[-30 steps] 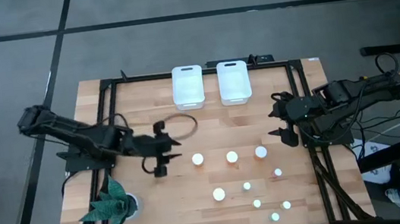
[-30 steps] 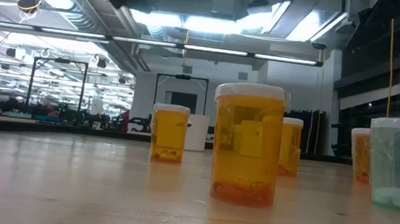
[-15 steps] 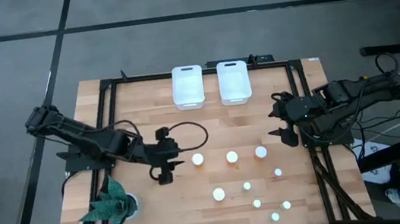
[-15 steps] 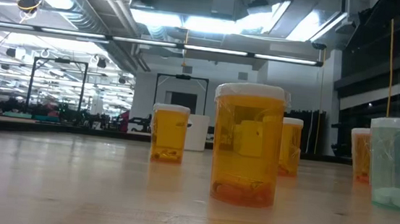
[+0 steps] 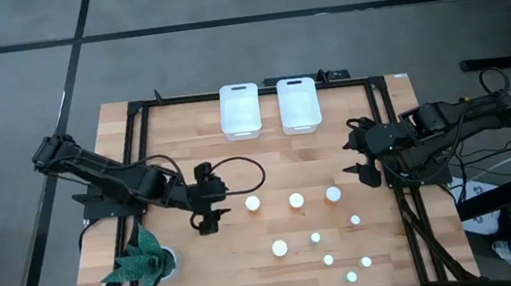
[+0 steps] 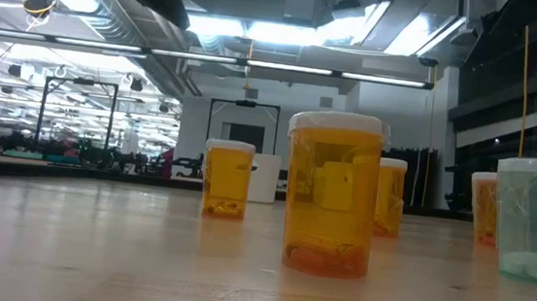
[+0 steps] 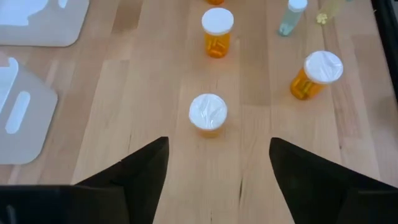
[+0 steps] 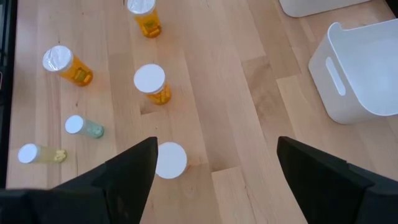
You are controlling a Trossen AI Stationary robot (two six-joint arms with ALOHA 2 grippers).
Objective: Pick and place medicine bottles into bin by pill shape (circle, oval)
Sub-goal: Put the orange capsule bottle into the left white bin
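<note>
Four orange medicine bottles with white caps stand upright on the wooden table: three in a row (image 5: 253, 203) (image 5: 296, 200) (image 5: 333, 193) and one nearer (image 5: 279, 247). Several smaller pale bottles (image 5: 328, 259) stand near the front right. My left gripper (image 5: 207, 208) is open just left of the row; its wrist view shows the first bottle (image 7: 208, 115) ahead of the fingers, untouched. My right gripper (image 5: 360, 155) hangs open at the right. Its wrist view shows a bottle cap (image 8: 170, 160) below, between its fingers.
Two white bins (image 5: 240, 111) (image 5: 298, 104) stand side by side at the table's far edge. A green plant-like thing (image 5: 138, 263) sits at the near left corner. Black frame rails (image 5: 145, 157) run along the table's left and right sides. Bare wood lies between bins and bottles.
My left gripper has moved a little toward the table's near edge and toward the row of orange bottles, and it has opened. The bottles and my right arm have kept still.
</note>
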